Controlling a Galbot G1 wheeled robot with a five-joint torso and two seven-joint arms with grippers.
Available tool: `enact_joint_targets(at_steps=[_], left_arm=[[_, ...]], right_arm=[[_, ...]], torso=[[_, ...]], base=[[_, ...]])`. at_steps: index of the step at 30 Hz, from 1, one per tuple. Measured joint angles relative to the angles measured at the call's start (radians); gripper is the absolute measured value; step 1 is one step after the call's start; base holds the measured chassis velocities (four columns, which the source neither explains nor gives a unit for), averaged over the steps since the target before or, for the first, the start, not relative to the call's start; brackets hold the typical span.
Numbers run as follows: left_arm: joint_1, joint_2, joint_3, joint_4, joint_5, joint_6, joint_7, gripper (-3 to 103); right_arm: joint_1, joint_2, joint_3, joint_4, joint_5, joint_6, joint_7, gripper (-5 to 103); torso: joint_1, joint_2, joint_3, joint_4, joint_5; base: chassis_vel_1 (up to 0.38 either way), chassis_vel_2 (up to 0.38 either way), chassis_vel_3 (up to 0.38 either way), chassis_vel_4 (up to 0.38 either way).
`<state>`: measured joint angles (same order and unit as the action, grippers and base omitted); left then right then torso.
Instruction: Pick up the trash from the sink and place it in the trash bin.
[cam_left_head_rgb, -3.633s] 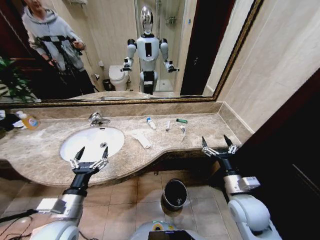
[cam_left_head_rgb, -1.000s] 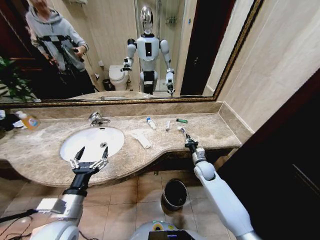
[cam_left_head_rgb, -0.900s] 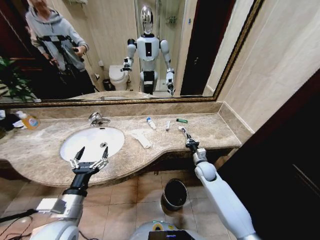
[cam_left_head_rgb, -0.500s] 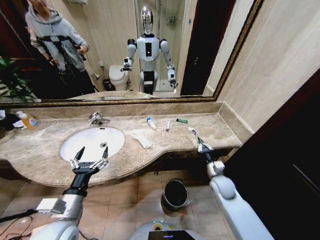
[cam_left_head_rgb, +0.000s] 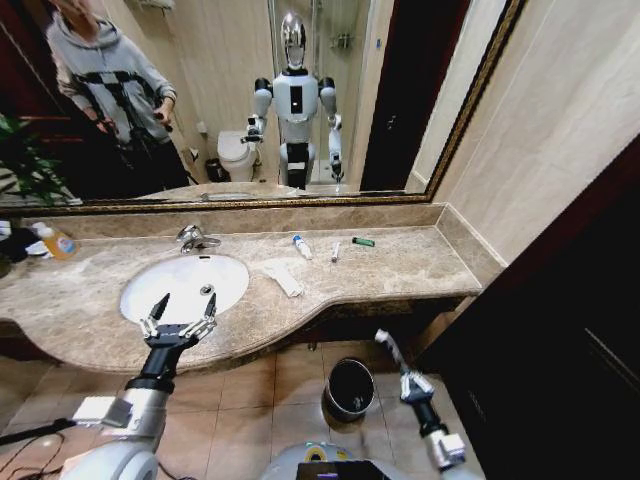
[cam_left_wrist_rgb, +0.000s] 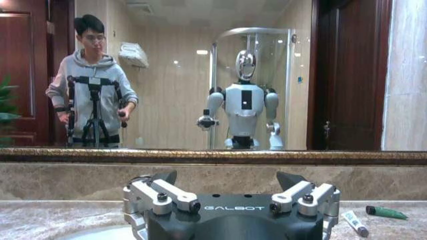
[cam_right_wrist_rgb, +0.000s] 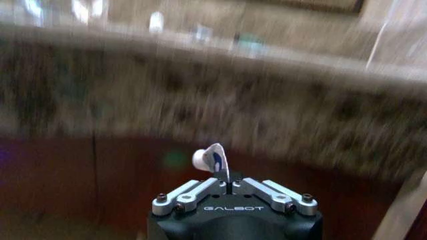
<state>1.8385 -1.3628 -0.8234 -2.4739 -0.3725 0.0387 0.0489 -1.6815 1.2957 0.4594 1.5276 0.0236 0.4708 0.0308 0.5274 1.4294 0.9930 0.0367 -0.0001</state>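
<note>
Beige marble countertop (cam_left_head_rgb: 90, 300) runs below a wide mirror, with the white sink (cam_left_head_rgb: 185, 283) set in it. On it lie a paper towel (cam_left_head_rgb: 283, 277), a small bottle (cam_left_head_rgb: 301, 246), a white tube (cam_left_head_rgb: 335, 251) and a green stick (cam_left_head_rgb: 363, 241). Down below the counter edge, the right gripper (cam_left_head_rgb: 404, 376) pinches a small white tube (cam_left_head_rgb: 387, 348), just beside the black trash bin (cam_left_head_rgb: 350, 387). The left gripper (cam_left_head_rgb: 180, 318) hovers spread wide by the sink, holding nothing.
</note>
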Motion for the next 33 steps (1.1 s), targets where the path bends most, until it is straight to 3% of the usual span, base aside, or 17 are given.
enact_joint_targets(at_steps=[1, 4, 8, 10, 15, 19, 25, 27, 31, 33], left_arm=[[0.0, 0.0, 0.0, 0.0, 0.0, 0.0, 0.0, 100], [0.0, 0.0, 0.0, 0.0, 0.0, 0.0, 0.0, 100], [0.0, 0.0, 0.0, 0.0, 0.0, 0.0, 0.0, 100], [0.0, 0.0, 0.0, 0.0, 0.0, 0.0, 0.0, 100], [0.0, 0.0, 0.0, 0.0, 0.0, 0.0, 0.0, 100], [0.0, 0.0, 0.0, 0.0, 0.0, 0.0, 0.0, 100], [0.0, 0.0, 0.0, 0.0, 0.0, 0.0, 0.0, 100], [0.0, 0.0, 0.0, 0.0, 0.0, 0.0, 0.0, 100], [0.0, 0.0, 0.0, 0.0, 0.0, 0.0, 0.0, 100], [0.0, 0.0, 0.0, 0.0, 0.0, 0.0, 0.0, 100]], right_arm=[[0.0, 0.0, 0.0, 0.0, 0.0, 0.0, 0.0, 0], [0.149, 0.048, -0.029, -0.23, -0.065, -0.05, 0.003, 0], [0.191, 0.066, -0.046, -0.287, -0.073, -0.1, 0.002, 0], [0.251, 0.1, -0.065, -0.359, -0.112, -0.167, 0.0, 0], [0.33, 0.14, -0.062, -0.496, -0.202, -0.176, 0.002, 0], [0.356, 0.15, -0.058, -0.529, -0.215, -0.176, 0.005, -2], [0.362, 0.152, -0.054, -0.524, -0.217, -0.177, 0.01, 25], [0.359, 0.151, -0.052, -0.519, -0.217, -0.177, 0.011, 25], [0.34, 0.148, -0.048, -0.491, -0.213, -0.176, 0.017, 47], [0.335, 0.146, -0.047, -0.482, -0.209, -0.176, 0.019, 47]], torso=[[0.0, 0.0, 0.0, 0.0, 0.0], [0.0, 0.0, 0.0, 0.0003, 0.0003], [0.0, 0.0, 0.0, 0.0004, 0.0002], [0.0, 0.0, 0.0, 0.0003, -0.0001], [0.0, 0.0, 0.0, 0.0001, -0.0001], [0.0, 0.0, 0.0, 0.0002, -0.0001], [0.0, 0.0, 0.0, 0.0001, 0.0], [0.0, 0.0, 0.0, 0.0002, 0.0], [0.0, 0.0, 0.0, 0.0001, 0.0001], [0.0, 0.0, 0.0, 0.0001, 0.0]], base=[[0.0, 0.0, 0.0, 0.0], [0.0, 0.0, 0.0, 0.0], [0.0, 0.0, 0.0, 0.0], [0.0, 0.0, 0.0, 0.0], [0.0, 0.0, 0.0, 0.0], [0.0, 0.0, 0.0, 0.0], [0.0, 0.0, 0.0, 0.0], [0.0, 0.0, 0.0, 0.0], [0.0, 0.0, 0.0, 0.0], [0.0, 0.0, 0.0, 0.0]])
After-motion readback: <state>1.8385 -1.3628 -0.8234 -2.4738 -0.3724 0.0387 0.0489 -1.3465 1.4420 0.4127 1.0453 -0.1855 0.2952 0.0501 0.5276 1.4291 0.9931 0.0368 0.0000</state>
